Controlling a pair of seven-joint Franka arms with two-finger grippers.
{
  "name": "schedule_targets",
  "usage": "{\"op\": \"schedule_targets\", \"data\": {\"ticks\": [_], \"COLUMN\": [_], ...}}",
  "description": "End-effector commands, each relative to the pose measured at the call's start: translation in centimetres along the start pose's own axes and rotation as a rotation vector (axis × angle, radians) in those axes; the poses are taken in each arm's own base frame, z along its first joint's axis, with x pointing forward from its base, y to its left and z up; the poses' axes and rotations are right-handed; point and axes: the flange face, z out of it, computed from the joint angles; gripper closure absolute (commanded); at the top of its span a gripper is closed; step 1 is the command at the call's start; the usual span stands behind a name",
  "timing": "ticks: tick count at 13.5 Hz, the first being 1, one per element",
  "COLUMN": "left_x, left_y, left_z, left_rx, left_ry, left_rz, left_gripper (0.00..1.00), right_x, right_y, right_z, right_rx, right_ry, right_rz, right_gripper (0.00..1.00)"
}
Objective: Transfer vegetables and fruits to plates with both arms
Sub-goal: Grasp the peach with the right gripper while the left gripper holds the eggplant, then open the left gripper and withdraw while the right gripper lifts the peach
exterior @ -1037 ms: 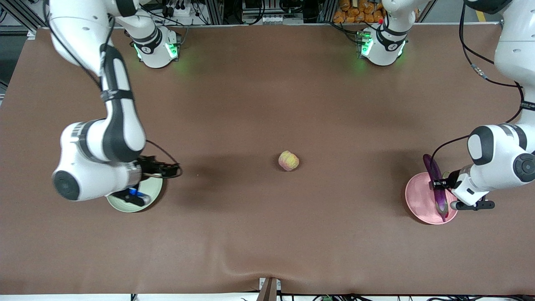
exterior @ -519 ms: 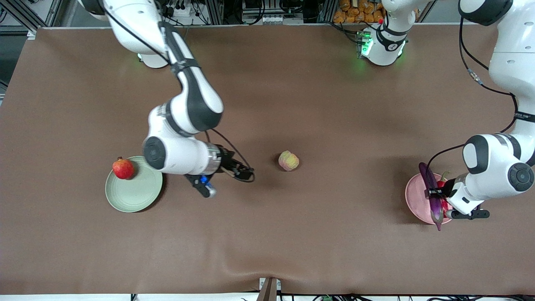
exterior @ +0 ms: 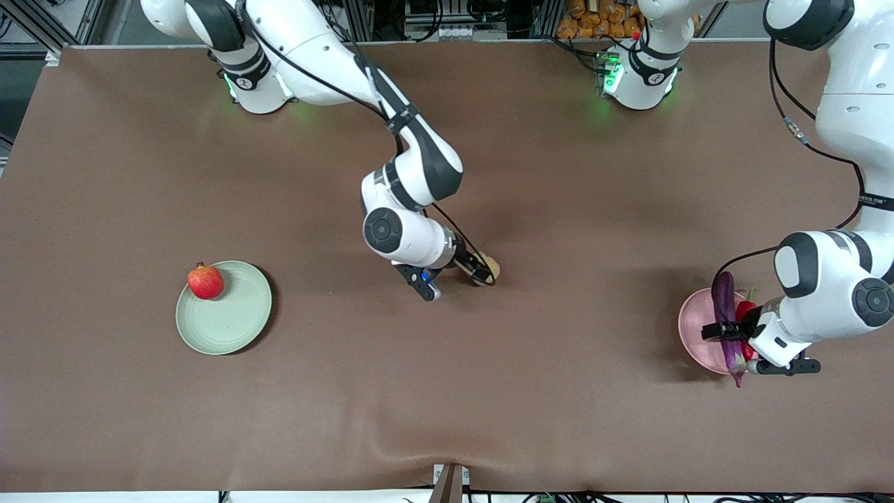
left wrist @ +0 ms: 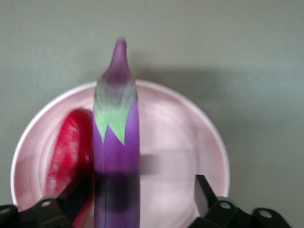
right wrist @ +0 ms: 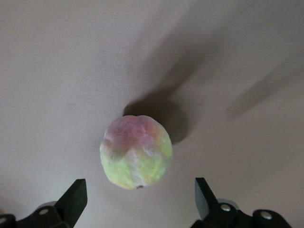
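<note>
The purple eggplant [exterior: 723,307] lies across the pale pink plate [exterior: 691,325] beside the red chili pepper [exterior: 744,311]. My left gripper [exterior: 719,330] is open and straddles the eggplant. In the left wrist view the eggplant [left wrist: 116,152] sits close to one finger, next to the chili [left wrist: 71,152] on the plate [left wrist: 180,142]. My right gripper [exterior: 478,274] is open at the lumpy yellowish-pink fruit [exterior: 492,265] on the mid table. In the right wrist view the fruit [right wrist: 136,152] lies just ahead of the open fingers. The red pomegranate-like fruit [exterior: 205,281] rests on the pale green plate [exterior: 234,314].
A brown cloth [exterior: 447,391] covers the whole table. The two arm bases [exterior: 255,84] [exterior: 639,77] stand along the edge farthest from the front camera. The green plate is toward the right arm's end, the pink plate toward the left arm's end.
My right arm left the green plate, where the red fruit now lies, and swung to the yellowish-pink fruit at mid table. My left gripper and the eggplant shifted slightly over the pink plate.
</note>
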Motion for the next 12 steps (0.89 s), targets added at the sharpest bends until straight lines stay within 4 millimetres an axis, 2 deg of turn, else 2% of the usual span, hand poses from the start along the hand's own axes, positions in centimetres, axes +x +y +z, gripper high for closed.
{"op": "schedule_targets", "data": {"ticks": [1, 3, 5, 6, 7, 8, 10, 11, 12], "left_x": [0.4, 0.2, -0.4, -0.8, -1.4, -2.1, -3.6, -4.6, -5.4], "left_y": [2.5, 4.6, 6.5, 7.8, 8.7, 9.1, 9.9, 10.1, 9.7], "left_z": [-4.0, -6.9, -10.9, -12.2, -14.6, -16.8, -22.3, -25.0, -26.9], "left_rx": [-0.011, -0.019, 0.001, 0.001, 0.014, 0.033, 0.074, 0.104, 0.125], "left_ry": [-0.035, -0.074, -0.077, -0.078, -0.072, -0.076, -0.05, -0.046, -0.04], "left_rz": [-0.027, -0.029, -0.075, -0.076, -0.06, -0.048, -0.035, -0.037, -0.047], "left_gripper": [0.0, 0.0, 0.0, 0.0, 0.0, 0.0, 0.0, 0.0, 0.0], "right_x": [0.7, 0.6, 1.1, 0.8, 0.3, -0.2, -1.2, -1.2, -0.9], "right_y": [-1.0, -0.8, -0.7, -0.7, -0.6, -0.4, 0.3, 0.3, 0.2], "right_z": [0.1, 1.2, 2.0, 2.7, 3.4, 4.2, 6.0, 5.9, 5.4], "right_rx": [0.06, 0.055, 0.076, 0.091, 0.097, 0.089, 0.061, 0.055, 0.04], "right_ry": [0.041, 0.048, 0.067, 0.079, 0.087, 0.087, 0.097, 0.106, 0.13], "right_rz": [0.038, 0.04, 0.04, 0.033, 0.023, 0.018, -0.003, -0.017, -0.047], "right_gripper": [0.0, 0.0, 0.0, 0.0, 0.0, 0.18, 0.19, 0.51, 0.92]}}
